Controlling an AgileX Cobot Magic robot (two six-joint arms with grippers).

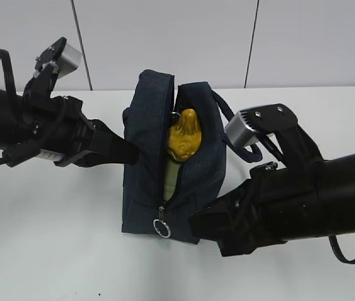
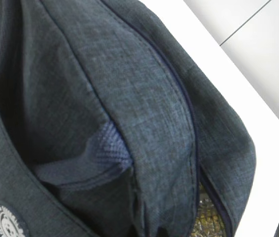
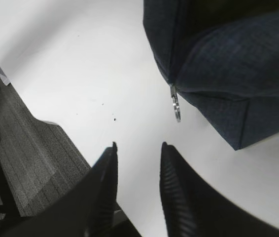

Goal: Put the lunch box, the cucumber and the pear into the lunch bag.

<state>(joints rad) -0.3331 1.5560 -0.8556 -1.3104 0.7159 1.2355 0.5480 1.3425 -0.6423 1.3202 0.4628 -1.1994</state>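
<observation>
Nearest my exterior camera was the right arm, its black bulk lying low across the white tabletop point(image 1: 52, 238) at the lower right, with its pincer point(image 3: 138, 150) pointed toward the near end of the lunch bag point(image 1: 146, 144). Through the right wrist camera I saw the two ribbed black fingers point(image 3: 176, 168) standing apart with only bare tabletop between them, gripping nothing, and the metal ring pull point(image 3: 176, 106) hanging from the bag's corner just beyond their tips, not touching them. The dark navy bag stood in the middle of the tabletop with its top zipper undone along its length, the slider down at the near end. Inside the gap I could see the yellow-orange pear point(image 1: 184, 137) sitting high, its narrow top poking up, and below it a pale green strip point(image 1: 171, 179) that I could not identify with certainty. My left arm reached in from the left, and its pincer point(image 1: 130, 153) was pressed against the bag's left side wall; its fingers were pressed together, though I could not tell whether any fabric was caught between them. The left wrist camera showed mostly navy cloth at close range, a mesh pocket edge point(image 2: 111, 143) and a round white logo patch point(image 2: 9, 222).
</observation>
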